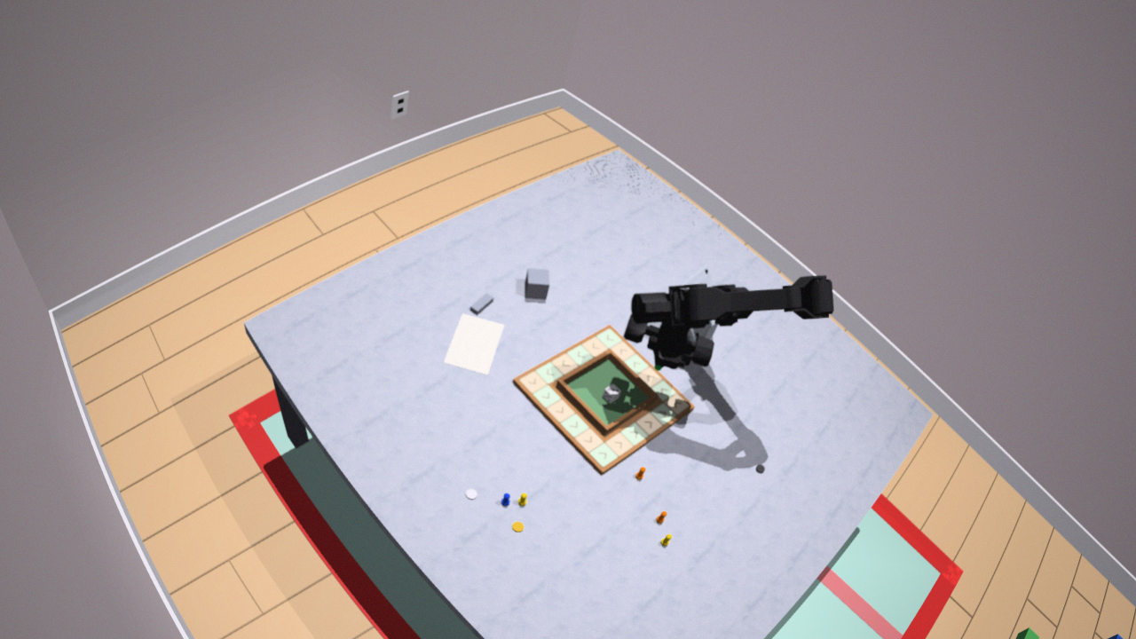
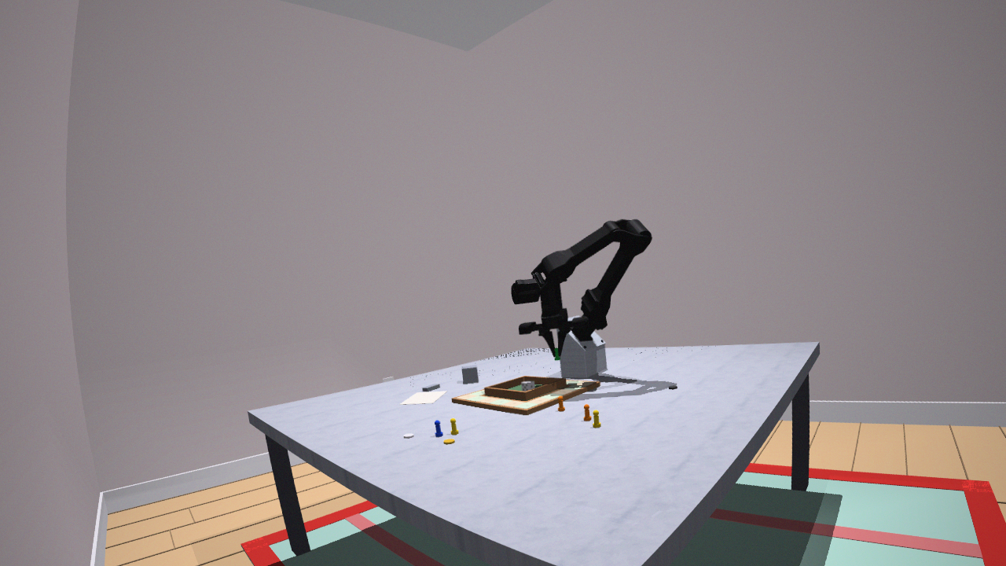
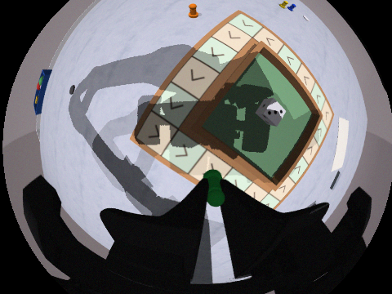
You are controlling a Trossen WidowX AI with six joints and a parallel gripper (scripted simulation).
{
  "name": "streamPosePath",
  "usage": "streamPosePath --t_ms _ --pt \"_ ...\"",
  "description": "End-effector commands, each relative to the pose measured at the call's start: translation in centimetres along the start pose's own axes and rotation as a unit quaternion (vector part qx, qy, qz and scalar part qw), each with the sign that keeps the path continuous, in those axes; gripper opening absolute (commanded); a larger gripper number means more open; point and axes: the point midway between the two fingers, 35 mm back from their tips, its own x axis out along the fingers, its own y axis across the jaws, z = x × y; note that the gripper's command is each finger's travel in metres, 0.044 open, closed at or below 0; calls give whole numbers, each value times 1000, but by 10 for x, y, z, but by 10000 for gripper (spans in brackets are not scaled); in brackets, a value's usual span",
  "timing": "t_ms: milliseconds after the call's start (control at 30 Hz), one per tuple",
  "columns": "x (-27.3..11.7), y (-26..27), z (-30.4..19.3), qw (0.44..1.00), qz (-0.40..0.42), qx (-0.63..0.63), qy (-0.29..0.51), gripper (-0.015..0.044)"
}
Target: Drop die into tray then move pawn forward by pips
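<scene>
The green pawn is pinched by the tool, lifted above the board's edge nearest the arm's base; the die lies in the tray.

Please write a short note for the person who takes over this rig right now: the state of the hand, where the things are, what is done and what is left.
Hand: shut on the green pawn, raised above the board near its edge.
Die: resting in the green tray, so the roll is done. Top pips are hard to read here; check them.
Left: set the pawn down the matching number of squares along the arrows, release, move the arm away.
Spare pawns on the table: leave them.
</scene>
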Motion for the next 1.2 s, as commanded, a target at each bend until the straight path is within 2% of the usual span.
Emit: streamPosePath --t_ms 0,533,1100,1167 --pt "11 -4 -16 1000 0 -1 3 0" --pt "52 -6 -26 1000 1 -1 2 0" --pt "71 -5 -26 1000 2 -1 2 0" --pt "67 -6 -26 1000 -2 -4 3 53"
